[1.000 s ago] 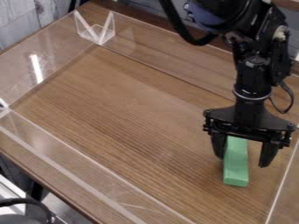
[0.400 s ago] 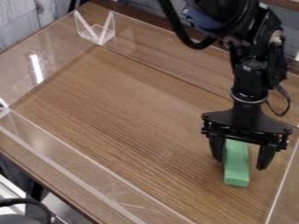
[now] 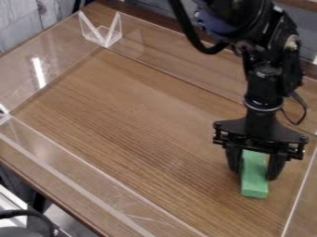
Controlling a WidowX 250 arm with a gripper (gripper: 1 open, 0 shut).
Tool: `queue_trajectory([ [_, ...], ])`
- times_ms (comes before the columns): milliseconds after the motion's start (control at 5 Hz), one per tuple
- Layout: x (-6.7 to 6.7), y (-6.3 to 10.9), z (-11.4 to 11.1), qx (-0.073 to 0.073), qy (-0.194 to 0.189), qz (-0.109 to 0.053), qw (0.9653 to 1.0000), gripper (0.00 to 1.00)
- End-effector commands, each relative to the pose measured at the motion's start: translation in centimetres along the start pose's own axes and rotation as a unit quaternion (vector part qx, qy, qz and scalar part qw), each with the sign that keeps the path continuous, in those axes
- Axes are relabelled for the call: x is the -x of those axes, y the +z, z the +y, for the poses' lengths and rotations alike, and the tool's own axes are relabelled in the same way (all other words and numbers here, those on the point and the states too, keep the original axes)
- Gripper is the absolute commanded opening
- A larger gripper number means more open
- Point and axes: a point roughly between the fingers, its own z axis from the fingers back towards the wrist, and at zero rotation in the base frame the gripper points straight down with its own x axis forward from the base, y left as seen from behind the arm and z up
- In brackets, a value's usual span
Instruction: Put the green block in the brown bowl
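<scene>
The green block (image 3: 257, 180) lies flat on the wooden table near the right front, its long side running toward the camera. My black gripper (image 3: 258, 172) points straight down over the block's far half, one finger (image 3: 234, 163) on each side of it. The fingers stand close against its sides, and I cannot tell whether they press on it. The block's near end sticks out below the fingers. The brown bowl is out of view.
Low clear plastic walls (image 3: 74, 190) ring the wooden table (image 3: 124, 111), and the right wall (image 3: 301, 199) runs just beside the gripper. A clear folded plastic piece (image 3: 102, 31) stands at the back left corner.
The fingers have drawn inward from a wide spread to the block's sides. The arm has come down a little, and the block has shifted slightly to the right.
</scene>
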Motion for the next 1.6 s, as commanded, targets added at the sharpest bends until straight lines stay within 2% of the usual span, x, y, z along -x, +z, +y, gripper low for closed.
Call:
queue_trajectory([
  [0, -0.3, 1.2, -0.2, 0.009, -0.001, -0.01, 0.9999, 0.0],
  [1000, 0.7, 4.0, -0.2, 0.011, -0.028, 0.007, 0.9995, 0.0],
  [1400, 0.8, 4.9, 0.0, 0.018, -0.034, 0.005, 0.9992, 0.0],
])
